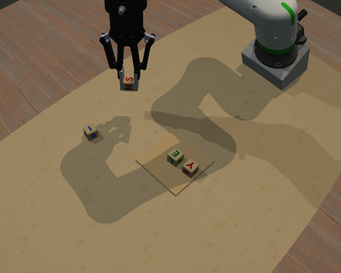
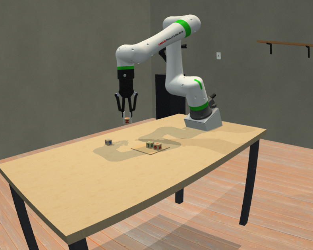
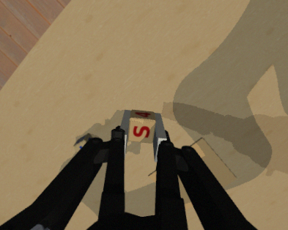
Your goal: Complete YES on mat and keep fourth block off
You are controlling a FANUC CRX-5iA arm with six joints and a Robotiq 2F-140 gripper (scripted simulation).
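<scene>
The gripper (image 1: 129, 76) hung well above the table (image 2: 124, 183), its fingers clamped on the S block (image 1: 128, 83), which showed a red S on top and a red N on the side facing me. The block was clear of the wood, up in the air, off to one side of the mat (image 1: 156, 167). On the mat the E block (image 1: 175, 156) and the Y block (image 1: 190, 167) sat just beside each other, letters up. The fourth block (image 1: 90, 131), marked with a blue I and 9, rested on the bare table, well apart from the mat.
</scene>
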